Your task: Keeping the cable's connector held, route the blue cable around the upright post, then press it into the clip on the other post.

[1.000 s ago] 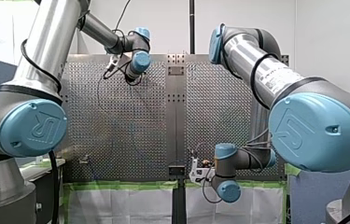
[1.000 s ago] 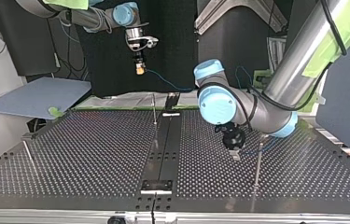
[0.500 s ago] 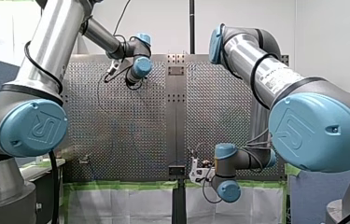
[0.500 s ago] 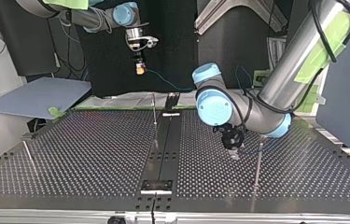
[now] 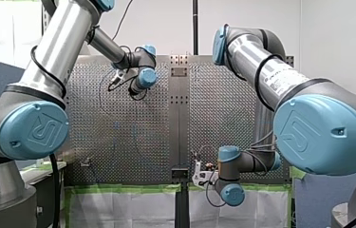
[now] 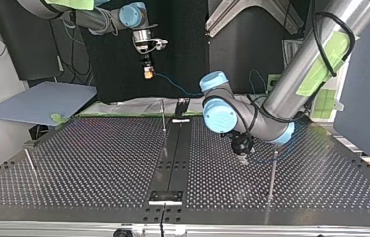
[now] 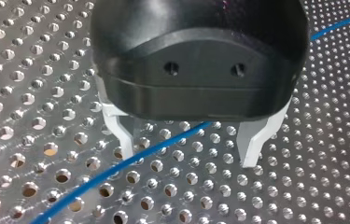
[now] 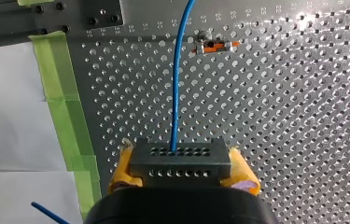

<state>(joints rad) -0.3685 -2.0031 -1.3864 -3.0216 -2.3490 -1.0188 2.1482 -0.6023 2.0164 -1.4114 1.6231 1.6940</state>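
Shifted centreward, my left jaws stand wide over the thin blue cable (image 7: pixel 163 143); right jaws clamp its grey connector (image 8: pixel 180 161).

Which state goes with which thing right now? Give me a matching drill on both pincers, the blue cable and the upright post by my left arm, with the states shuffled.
Things:
1. left pincer
2. right pincer
3. blue cable
4. upright post

States:
A. shut on the connector
B. stands beside the left pincer in the top view
C. open, astride the cable
D. runs out of the connector over the perforated table

Pairs: 1-C, 2-A, 3-D, 4-B.
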